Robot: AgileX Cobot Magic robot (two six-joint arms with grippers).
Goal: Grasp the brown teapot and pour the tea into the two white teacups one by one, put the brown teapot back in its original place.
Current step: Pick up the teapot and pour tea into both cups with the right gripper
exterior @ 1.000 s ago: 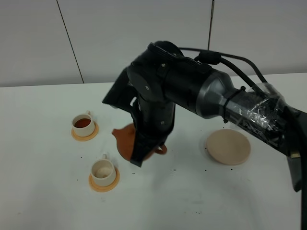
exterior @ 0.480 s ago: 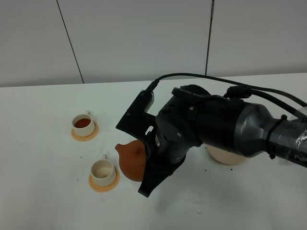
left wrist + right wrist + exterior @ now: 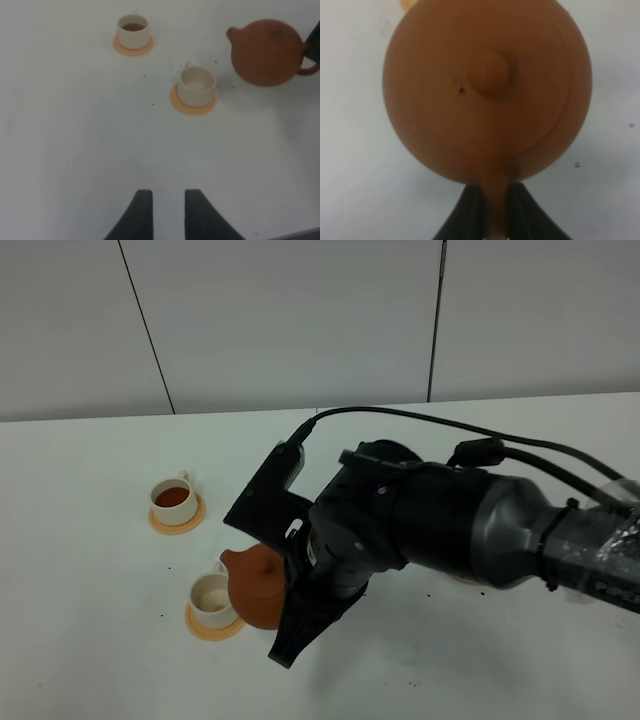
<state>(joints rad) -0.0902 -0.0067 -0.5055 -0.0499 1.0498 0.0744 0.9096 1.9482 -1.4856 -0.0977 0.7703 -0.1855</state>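
Note:
The brown teapot [image 3: 256,586] hangs just right of the near white teacup [image 3: 211,595], with its spout at that cup's rim. In the right wrist view my right gripper [image 3: 494,212] is shut on the handle of the teapot [image 3: 487,90], whose knobbed lid faces the camera. The near teacup [image 3: 197,86] looks pale inside. The far teacup [image 3: 173,500] holds dark tea. Both cups stand on orange saucers. My left gripper [image 3: 164,212] stands open over bare table, well short of the cups. The original place is hidden behind the right arm.
The bulky black right arm [image 3: 430,525] stretches across the middle of the white table [image 3: 90,640], its cable arching above it. Small dark specks lie on the table around the cups.
The right arm has carried the teapot left and toward the front, from beside the near cup to its rim. The arm now covers the beige coaster.

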